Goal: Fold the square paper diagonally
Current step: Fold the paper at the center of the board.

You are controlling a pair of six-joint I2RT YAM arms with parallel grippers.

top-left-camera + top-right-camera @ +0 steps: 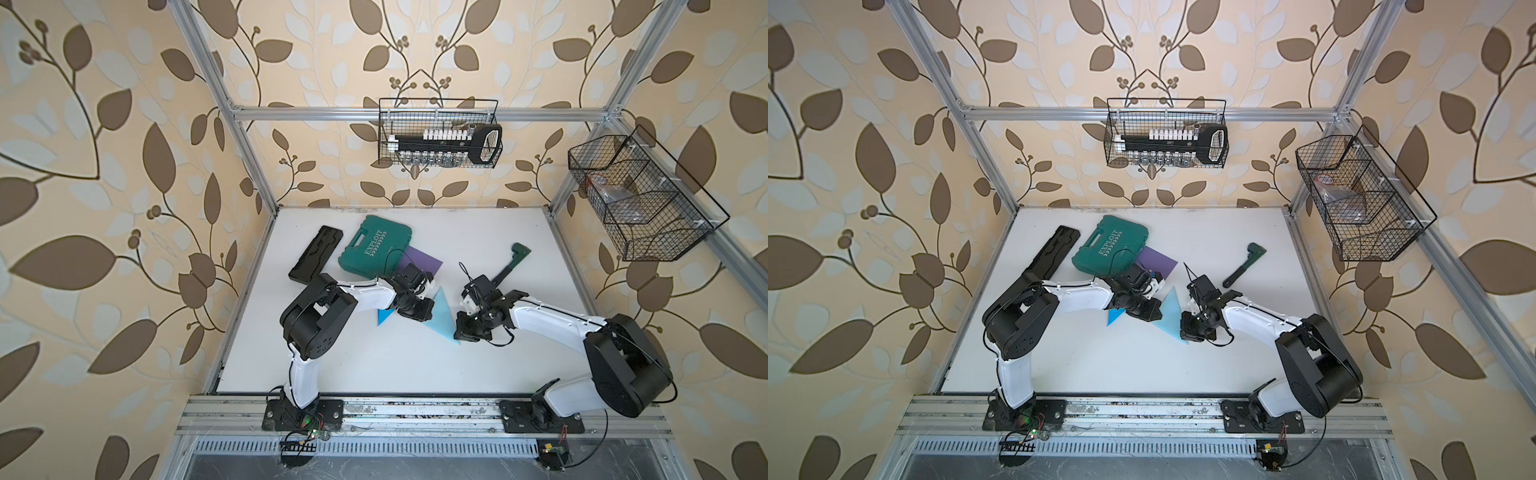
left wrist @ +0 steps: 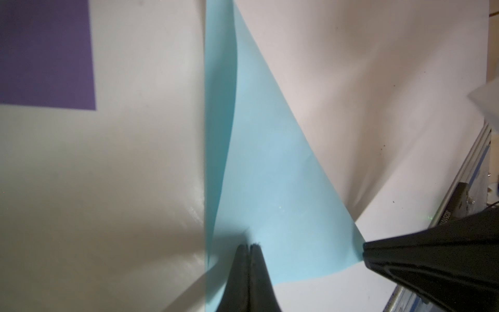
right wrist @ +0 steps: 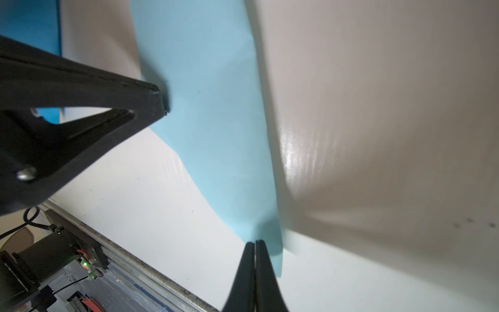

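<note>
Jaws of the left gripper (image 2: pixel 249 246) are pressed together, tips down on the light blue paper (image 2: pixel 264 175). The right gripper (image 3: pixel 255 242) is closed too, at the paper's narrow corner. Folded into a triangle, the paper lies mid white table (image 1: pixel 374 365); leaf-patterned wallpaper (image 1: pixel 83 208) covers the walls.

2 top views look down; wrist views skim the table (image 1: pixel 374 365).
</note>
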